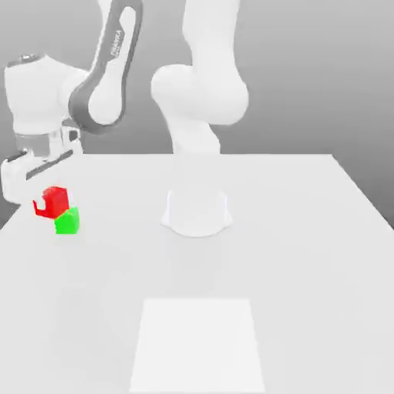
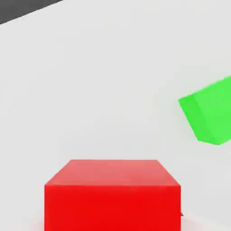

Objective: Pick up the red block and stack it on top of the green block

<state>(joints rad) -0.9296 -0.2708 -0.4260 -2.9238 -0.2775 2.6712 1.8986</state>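
Observation:
The red block [image 1: 54,200] hangs right under my gripper [image 1: 45,197], near the table's edge at the exterior view's left. The gripper is shut on the block. In the hand view the red block [image 2: 113,194] looms large and close, centred in the grip. The green block [image 1: 67,222] rests on the white table just below and to the right of the red one in the exterior view. The two blocks look close there, with the red one higher. The hand view shows the green block [image 2: 210,113] off to one side, apart from the red block and at an angle to it.
The arm's white base [image 1: 196,212] stands at the middle of the white table [image 1: 308,254]. A paler square patch [image 1: 198,342] lies flat near the front edge. The table's left edge runs close to the blocks.

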